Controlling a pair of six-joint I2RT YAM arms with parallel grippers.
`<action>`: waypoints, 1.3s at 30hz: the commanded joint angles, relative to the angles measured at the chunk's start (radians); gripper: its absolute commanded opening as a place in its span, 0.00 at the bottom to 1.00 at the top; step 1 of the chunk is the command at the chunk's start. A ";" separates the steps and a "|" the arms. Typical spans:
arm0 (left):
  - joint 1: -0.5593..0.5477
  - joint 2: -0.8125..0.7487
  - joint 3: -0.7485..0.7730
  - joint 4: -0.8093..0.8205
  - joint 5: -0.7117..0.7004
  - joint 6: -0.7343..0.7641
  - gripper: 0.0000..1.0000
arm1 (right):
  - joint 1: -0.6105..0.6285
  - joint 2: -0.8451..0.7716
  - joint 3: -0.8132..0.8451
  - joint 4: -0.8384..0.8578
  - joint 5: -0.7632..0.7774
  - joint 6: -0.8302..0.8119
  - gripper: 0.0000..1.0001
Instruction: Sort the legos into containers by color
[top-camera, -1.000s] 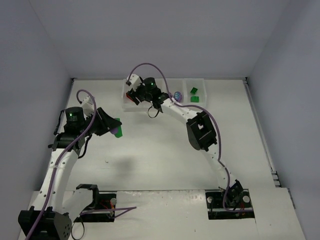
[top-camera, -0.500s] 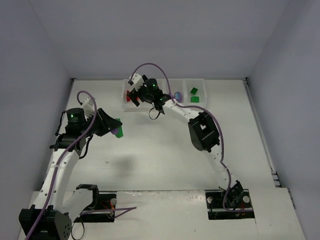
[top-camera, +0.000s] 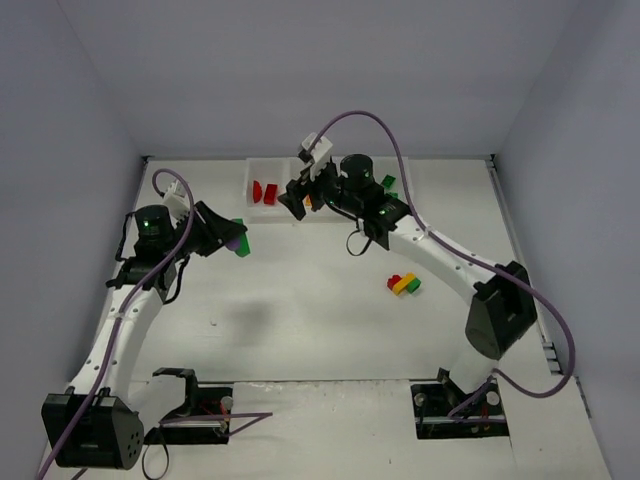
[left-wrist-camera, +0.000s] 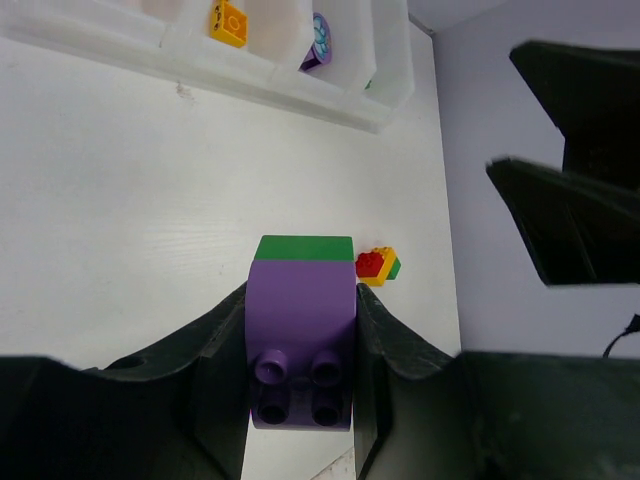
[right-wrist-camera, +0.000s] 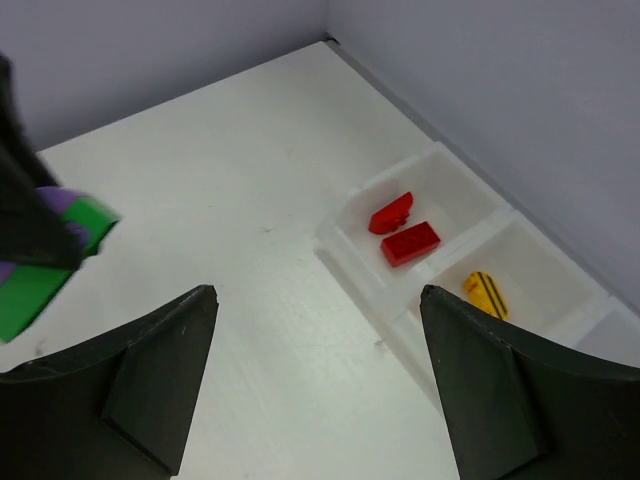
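Observation:
My left gripper (top-camera: 234, 240) is shut on a purple brick (left-wrist-camera: 300, 330) joined to a green brick (left-wrist-camera: 304, 247) and holds the pair above the table, left of the containers. My right gripper (top-camera: 296, 201) is open and empty above the row of white containers (top-camera: 258, 213). The leftmost bin holds two red bricks (right-wrist-camera: 405, 232), the second a yellow brick (right-wrist-camera: 485, 290), the third a purple piece (left-wrist-camera: 320, 40), the fourth green bricks (top-camera: 388, 183). A red, yellow and green clump (top-camera: 404, 284) lies on the table. The held pair also shows in the right wrist view (right-wrist-camera: 50, 270).
The grey walls stand close behind the containers (right-wrist-camera: 352, 255) and along both sides of the table. The right arm's elbow (top-camera: 498, 318) hangs over the table's right part. The clump also shows past the held brick in the left wrist view (left-wrist-camera: 377, 266).
My right gripper has risen and shifted to the right from the leftmost bin, and its elbow has swung far right, uncovering the clump on the table. My left gripper has barely moved.

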 joint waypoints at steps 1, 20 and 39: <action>0.003 0.011 0.041 0.145 0.037 -0.044 0.00 | 0.039 -0.079 -0.062 0.031 -0.081 0.091 0.79; -0.013 -0.003 0.036 0.254 0.034 -0.121 0.02 | 0.156 -0.083 -0.088 0.091 -0.171 0.220 0.77; -0.082 -0.011 0.015 0.308 -0.032 -0.139 0.03 | 0.184 -0.012 -0.030 0.130 -0.160 0.232 0.62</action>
